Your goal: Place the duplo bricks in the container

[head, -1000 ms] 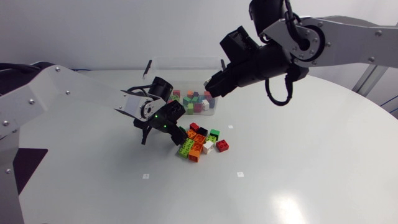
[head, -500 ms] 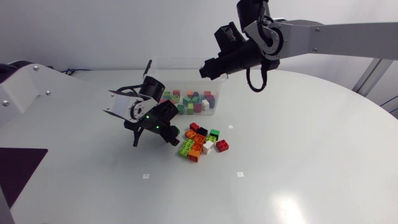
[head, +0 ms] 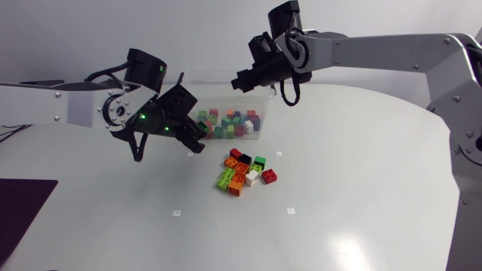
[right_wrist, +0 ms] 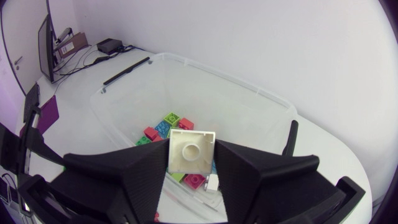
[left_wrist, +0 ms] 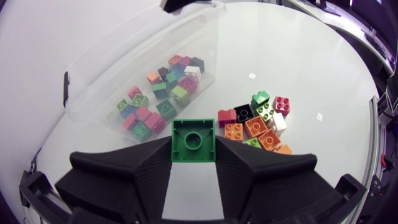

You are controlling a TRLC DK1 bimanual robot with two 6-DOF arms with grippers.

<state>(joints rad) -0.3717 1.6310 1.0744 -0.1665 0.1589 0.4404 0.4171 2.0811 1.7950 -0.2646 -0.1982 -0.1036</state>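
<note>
Clear plastic container sits upper ctr of the head view on the white table, w/ a layer of mixed-colour bricks on its floor. Left gripper is left of ctr, just by the container's front-left corner, clenched on a green brick w/ both fingers pressing its sides; the brick's hollow underside faces the wrist cam. Right gripper is at upper ctr over the container's front right part, grasping a white brick btw its fingers, the open container directly beneath it. Loose pile of red, black, green, orange, lime & white bricks lies mid-frame, near the container's front wall but not touching it.
</note>
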